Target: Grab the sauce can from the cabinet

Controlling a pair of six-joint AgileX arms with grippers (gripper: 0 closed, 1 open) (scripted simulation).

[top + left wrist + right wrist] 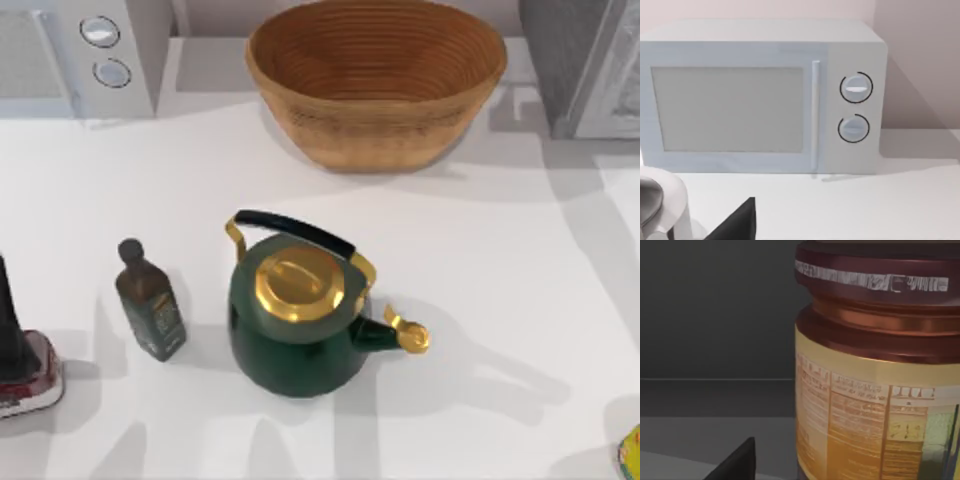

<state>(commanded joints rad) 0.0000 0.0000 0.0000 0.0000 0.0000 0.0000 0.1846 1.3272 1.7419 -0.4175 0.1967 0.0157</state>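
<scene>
Against a dark wall and a grey floor that look like the inside of the cabinet (590,70), the sauce can (875,390) is standing upright right in front of your right arm's wrist camera, its maroon lid above the orange-tan label. You are, by the look of it, closing in for the grasp, with the lift-out still to come. One dark fingertip (737,462) of the right gripper is showing beside the can and apart from it, but you cannot tell whether the fingers are spread or pinching the can. Next, you are going to need the fingers on either side of the label, below the lid's ridge, and then a straight pull back out of the cabinet so the can is not tipping. The right arm is reaching roughly level, pointing at the can's side. Your left arm is sitting idle, its wrist camera facing the microwave (765,100) at the desk's (480,250) far left corner; its fingers cannot be judged either.
</scene>
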